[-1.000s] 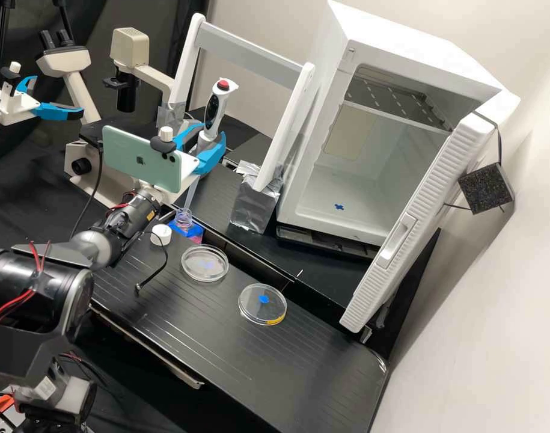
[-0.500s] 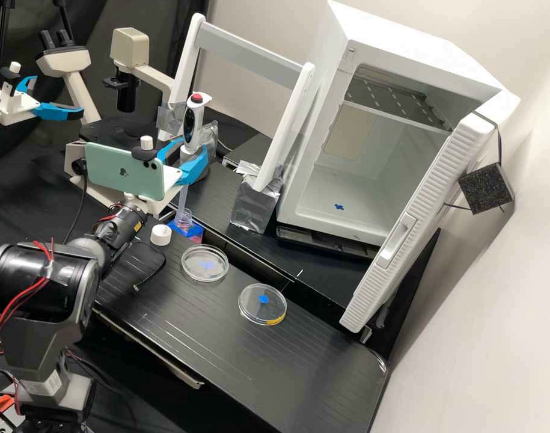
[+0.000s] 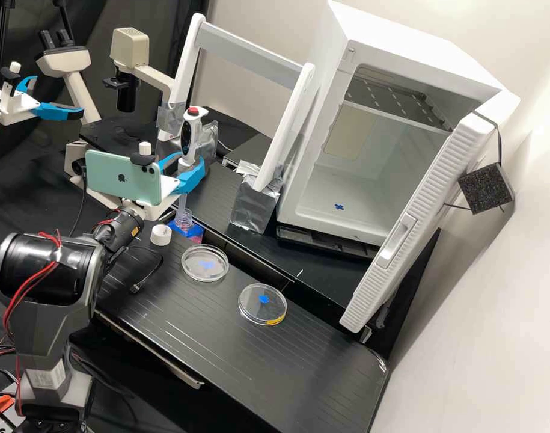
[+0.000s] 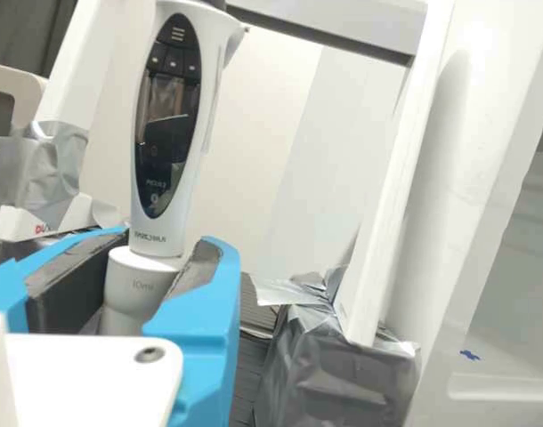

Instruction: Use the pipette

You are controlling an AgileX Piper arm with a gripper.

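Pipette [image 3: 192, 135] stands nearly upright, clamped between the fingers [image 3: 192, 179], its tip [image 3: 181, 203] apparently in the mouth of the uncapped bottle [image 3: 183, 219] by the table's [image 3: 256, 361] far edge. Grasping and lining up look done; whether liquid is drawn, I cannot tell. Dispensing, perhaps into a petri dish [image 3: 195, 273] to the right, seems unfinished.

The pipette [image 3: 187, 143] is white with a red button [image 3: 193, 110], the phone [image 3: 115, 174] mint green.
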